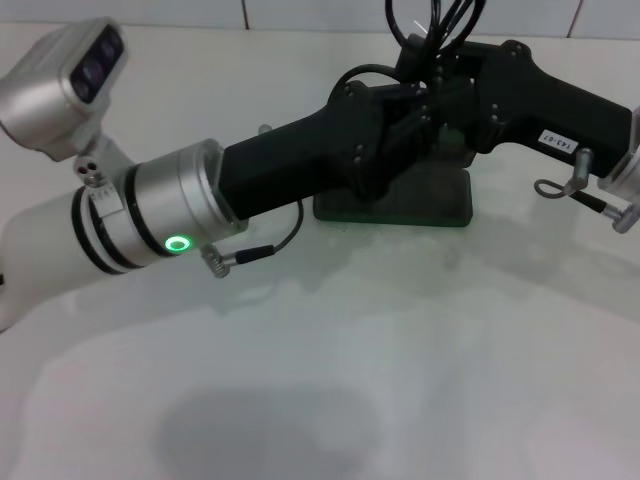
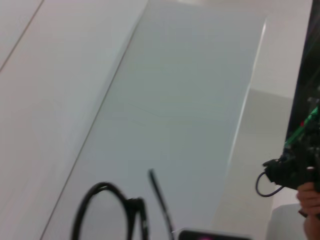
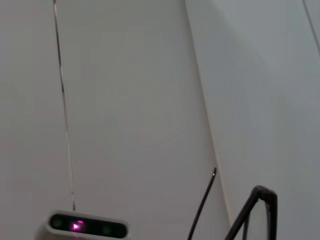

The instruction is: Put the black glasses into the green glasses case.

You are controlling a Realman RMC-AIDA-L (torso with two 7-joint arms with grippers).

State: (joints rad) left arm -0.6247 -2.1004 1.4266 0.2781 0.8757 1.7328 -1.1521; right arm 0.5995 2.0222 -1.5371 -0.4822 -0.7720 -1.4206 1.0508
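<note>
I'm crowding both claws, grips unreadable, over the green glasses case (image 1: 400, 208) at 12 o'clock, risking bending the black glasses (image 2: 112, 212).

Both arms crowd over the green glasses case (image 1: 400, 205), blocking it from above. The near worktop (image 1: 330, 380) lies open.

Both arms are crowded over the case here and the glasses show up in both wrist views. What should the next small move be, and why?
Probably ease the black glasses down toward the green glasses case. Both arms meet right above the case in the head view, hiding its inside, and both wrist views show the frame held up against the white wall, not yet in the case.
</note>
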